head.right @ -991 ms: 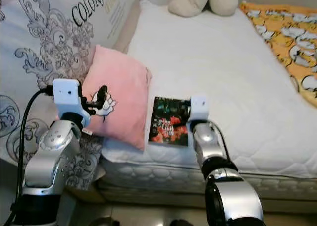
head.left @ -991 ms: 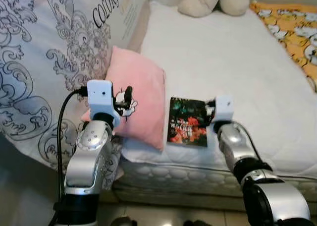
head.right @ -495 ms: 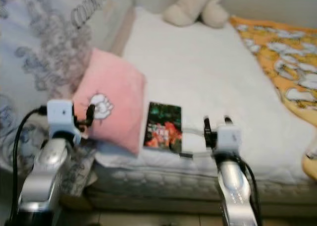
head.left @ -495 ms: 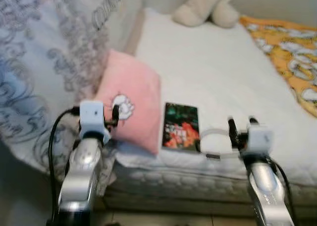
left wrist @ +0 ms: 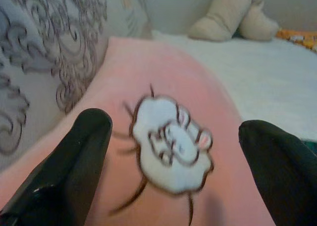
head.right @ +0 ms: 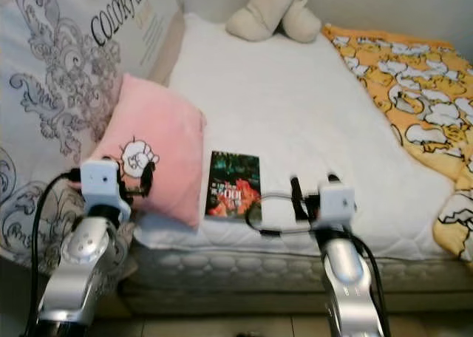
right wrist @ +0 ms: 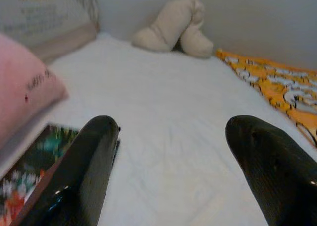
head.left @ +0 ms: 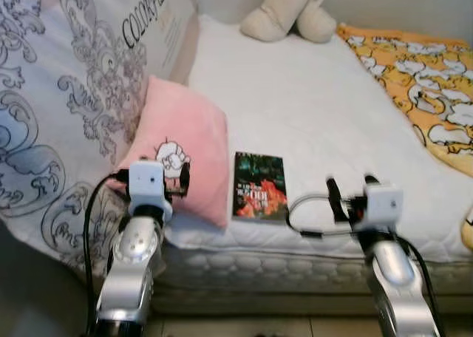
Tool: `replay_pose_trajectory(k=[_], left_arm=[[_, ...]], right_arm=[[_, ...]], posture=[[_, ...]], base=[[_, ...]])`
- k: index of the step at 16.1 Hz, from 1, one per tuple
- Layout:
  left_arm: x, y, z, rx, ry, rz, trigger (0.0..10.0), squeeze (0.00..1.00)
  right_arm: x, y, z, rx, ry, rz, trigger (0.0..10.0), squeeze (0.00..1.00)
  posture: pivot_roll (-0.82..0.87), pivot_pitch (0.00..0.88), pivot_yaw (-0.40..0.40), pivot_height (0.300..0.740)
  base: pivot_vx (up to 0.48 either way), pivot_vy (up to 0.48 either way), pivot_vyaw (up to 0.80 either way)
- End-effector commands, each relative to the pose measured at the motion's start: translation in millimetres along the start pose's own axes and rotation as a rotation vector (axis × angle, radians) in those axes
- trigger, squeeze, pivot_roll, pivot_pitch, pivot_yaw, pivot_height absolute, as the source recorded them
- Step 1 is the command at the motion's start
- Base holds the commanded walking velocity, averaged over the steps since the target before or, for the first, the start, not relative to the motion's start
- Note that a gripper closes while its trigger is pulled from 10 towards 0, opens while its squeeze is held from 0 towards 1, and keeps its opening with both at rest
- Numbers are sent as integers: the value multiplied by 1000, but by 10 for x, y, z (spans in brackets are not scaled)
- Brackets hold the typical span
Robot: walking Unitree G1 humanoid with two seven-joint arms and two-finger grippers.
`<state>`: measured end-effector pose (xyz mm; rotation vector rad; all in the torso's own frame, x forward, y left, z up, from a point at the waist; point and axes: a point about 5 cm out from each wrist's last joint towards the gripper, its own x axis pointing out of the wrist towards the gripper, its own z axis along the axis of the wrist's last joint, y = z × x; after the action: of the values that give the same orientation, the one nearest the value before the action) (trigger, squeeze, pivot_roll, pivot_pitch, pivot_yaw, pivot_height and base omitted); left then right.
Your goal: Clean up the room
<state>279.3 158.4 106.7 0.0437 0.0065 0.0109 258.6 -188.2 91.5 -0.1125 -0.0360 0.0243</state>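
While both jaws stand open and empty, the book [head.left: 259,186] lies lower centre on the white mattress [head.left: 310,108], just right of the pink pillow [head.left: 186,151]; the right gripper [head.left: 347,194] hovers just beside it, the left gripper [head.left: 182,180] against the pillow. Best approach probably from the book's free right edge, near the mattress's front border.

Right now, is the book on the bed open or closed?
Closed. The book lies flat on the white mattress, front cover facing up, with no pages showing.

Left pincer [left wrist: 173,151] spread wide, pink pillow [left wrist: 163,77] with cartoon print between fingers
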Motion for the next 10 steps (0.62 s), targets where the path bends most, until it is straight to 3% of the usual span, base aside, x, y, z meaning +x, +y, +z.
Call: replay_pose_trajectory(k=[1, 3, 6, 10], left_arm=[[22, -25, 14, -27, -11, 17, 10000, 0], [41, 11, 41, -31, -27, 42, 10000, 0], [79, 54, 84, -28, -46, 61, 10000, 0], [152, -39, 164, -14, -76, -13, 10000, 0]], right_arm=[[15, -87, -52, 4, 35, -33, 10000, 0], [57, -105, -42, 7, 37, -41, 10000, 0], [51, -77, -70, 18, 44, -41, 10000, 0], [44, -7, -123, 33, 55, -31, 10000, 0]], posture=[[-16, 0, -57, 740], [-15, 0, -52, 740], [-17, 0, -47, 740], [-24, 0, -35, 740]], base=[[304, -368, 0], [337, -337, 0], [417, 0, 0], [404, -197, 0]])
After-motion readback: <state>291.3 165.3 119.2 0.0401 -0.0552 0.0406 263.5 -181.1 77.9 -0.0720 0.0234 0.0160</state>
